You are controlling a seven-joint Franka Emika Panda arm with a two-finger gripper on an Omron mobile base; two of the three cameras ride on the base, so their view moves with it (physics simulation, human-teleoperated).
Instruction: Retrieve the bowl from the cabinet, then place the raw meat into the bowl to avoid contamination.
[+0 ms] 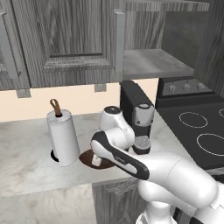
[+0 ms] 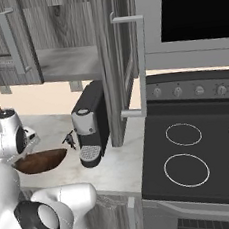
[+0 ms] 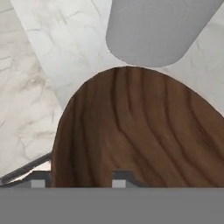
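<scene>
Paper-towel roll (image 1: 63, 138) stands upright on the marble counter (image 1: 26, 162), toward its front edge, and just right of it sits the bowl (image 2: 40, 160), dark wood, tilted on the counter and close to that same front edge. In the hand view the roll (image 3: 159, 28) sits just beyond the bowl's far rim. Gripper (image 3: 78, 178) is low over the bowl (image 3: 140, 131), fingertips (image 3: 121, 176) partly apart with one either side of the near rim; whether they pinch it or have let go, cannot tell.

Risks, as I judge them: if the fingers are still around the rim, lifting away could drag or tip the bowl toward the front edge. Little counter lies in front of it. A sideways swing left would knock the roll over.

Raw meat (image 2: 68, 139) lies on the counter just right of the bowl, close beside the coffee machine (image 2: 90, 129). It's tiny, with thin ends, so a pinch could slip or flick it. The machine crowds a grasp from the right, so coming from above looks the safest.

Overhead, the cabinet (image 2: 70, 61) is open, shelf bare, and its door (image 2: 126, 65) juts out over the counter's right end beside the stove (image 2: 201, 152). A high arm swing that way could hit it. The most open room is the counter left of the roll.
</scene>
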